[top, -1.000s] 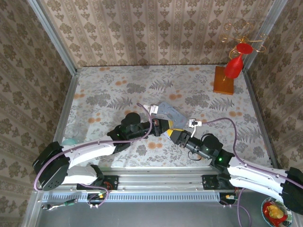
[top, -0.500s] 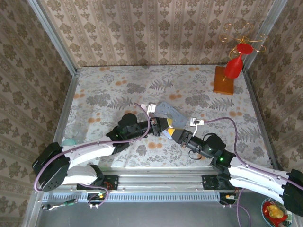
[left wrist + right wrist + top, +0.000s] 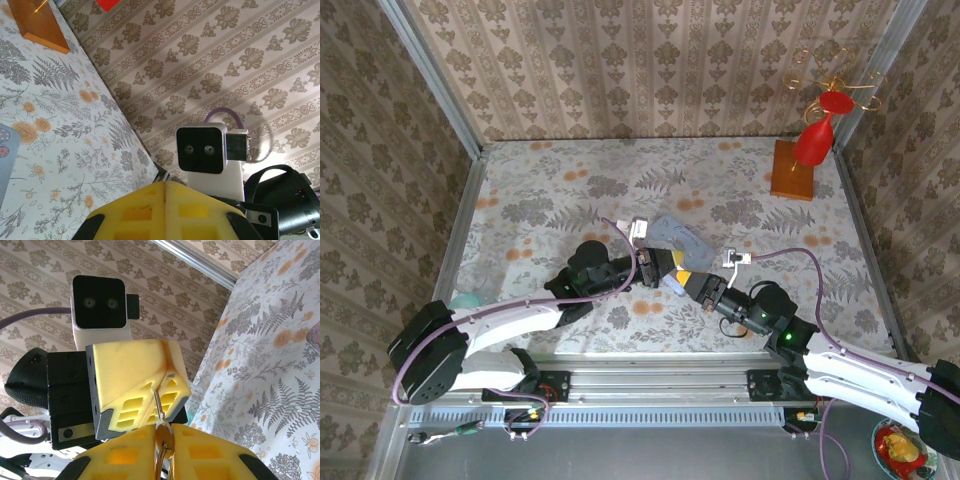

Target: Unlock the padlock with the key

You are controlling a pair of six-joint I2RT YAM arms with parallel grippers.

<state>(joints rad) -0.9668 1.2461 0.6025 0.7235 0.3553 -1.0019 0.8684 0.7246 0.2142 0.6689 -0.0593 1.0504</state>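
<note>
Right end effector (image 3: 162,434) has advanced, clenching the key (image 3: 164,438); twisting off-axis against the clenched left end effector (image 3: 166,374) could bend it.

1. The key (image 3: 164,440) has a brassy head on a thin wire ring. It stands roughly upright, pinched edge-on between the right claw's (image 3: 162,431) yellow pads.
2. Its slim silvery shank rises into the seam of the left claw's (image 3: 165,376) closed pads.
3. The padlock cannot be made out at that seam.

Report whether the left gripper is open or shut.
Shut: the yellow fingers of the left gripper meet along a seam, no gap.
</note>
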